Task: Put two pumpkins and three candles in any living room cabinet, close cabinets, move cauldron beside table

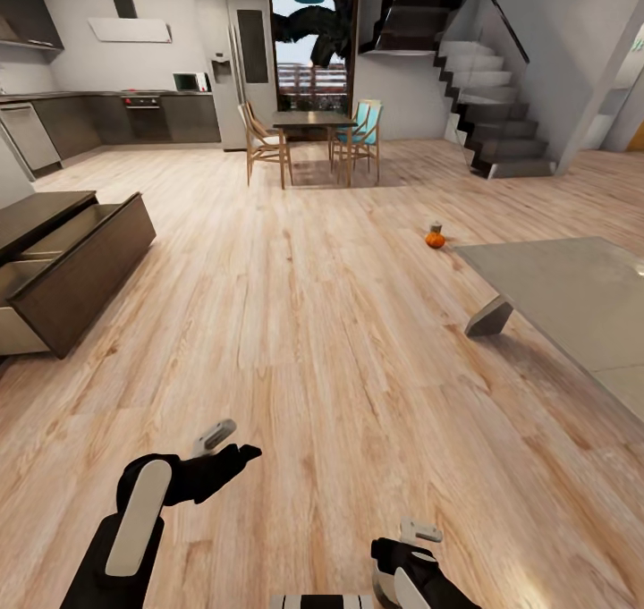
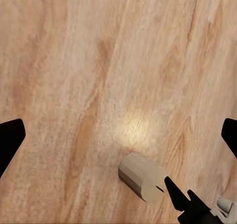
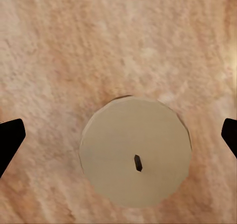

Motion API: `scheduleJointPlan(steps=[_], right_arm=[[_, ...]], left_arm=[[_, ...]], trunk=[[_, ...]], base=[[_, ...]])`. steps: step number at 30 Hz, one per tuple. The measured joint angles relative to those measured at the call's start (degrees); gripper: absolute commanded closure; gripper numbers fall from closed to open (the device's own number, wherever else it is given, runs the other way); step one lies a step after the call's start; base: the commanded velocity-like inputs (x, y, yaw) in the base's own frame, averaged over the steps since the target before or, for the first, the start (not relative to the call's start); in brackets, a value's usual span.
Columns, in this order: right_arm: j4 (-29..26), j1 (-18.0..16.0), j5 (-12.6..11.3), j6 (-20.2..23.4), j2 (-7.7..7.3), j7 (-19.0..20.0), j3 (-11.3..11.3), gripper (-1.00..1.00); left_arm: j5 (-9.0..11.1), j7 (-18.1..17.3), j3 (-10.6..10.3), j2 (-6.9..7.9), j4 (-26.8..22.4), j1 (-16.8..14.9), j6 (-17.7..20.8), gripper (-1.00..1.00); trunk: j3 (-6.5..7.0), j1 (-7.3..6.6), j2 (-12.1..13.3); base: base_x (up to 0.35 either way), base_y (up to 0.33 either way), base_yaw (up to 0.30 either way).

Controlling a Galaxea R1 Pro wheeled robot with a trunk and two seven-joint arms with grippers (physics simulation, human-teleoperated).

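Observation:
Low over the wooden floor, my left gripper (image 1: 241, 455) is open with nothing between its fingers (image 2: 11, 137). A stubby grey-beige candle (image 1: 215, 435) stands upright on the floor just beyond it (image 2: 143, 177). My right gripper (image 1: 407, 551) is open too, straight above the same candle (image 3: 136, 157) whose round top and wick face the camera (image 1: 420, 530). Far ahead, one orange pumpkin (image 1: 435, 240) sits on the floor with a small grey candle (image 1: 436, 226) touching its far side. The dark-brown cabinet (image 1: 80, 265) stands at the left with drawers pulled out. The cauldron is out of view.
The glass-topped coffee table (image 1: 572, 296) fills the right side, one angled leg (image 1: 490, 317) reaching toward the middle. Farther off are a dining table with chairs (image 1: 309, 135), the kitchen units and a staircase (image 1: 487, 117). Broad wooden floor lies between me and the cabinet.

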Motion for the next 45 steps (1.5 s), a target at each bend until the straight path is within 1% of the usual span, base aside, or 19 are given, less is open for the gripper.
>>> scheduleJointPlan(steps=[29,45], right_arm=[[0.00,0.00,0.01,-0.09,-0.29,0.01,-0.15,-1.00],[0.00,0.00,0.09,-0.09,-0.29,0.01,-0.15,-1.00]], left_arm=[[0.00,-0.07,-0.28,-0.09,-0.11,0.00,0.00,-1.00],[0.01,-0.23,-0.12,-0.01,-0.11,0.00,-0.09,-1.00]], trunk=[[-6.42,0.75,-0.39],[-6.43,0.74,-0.39]], base=[[0.000,0.000,0.000],[0.028,0.000,0.000]])
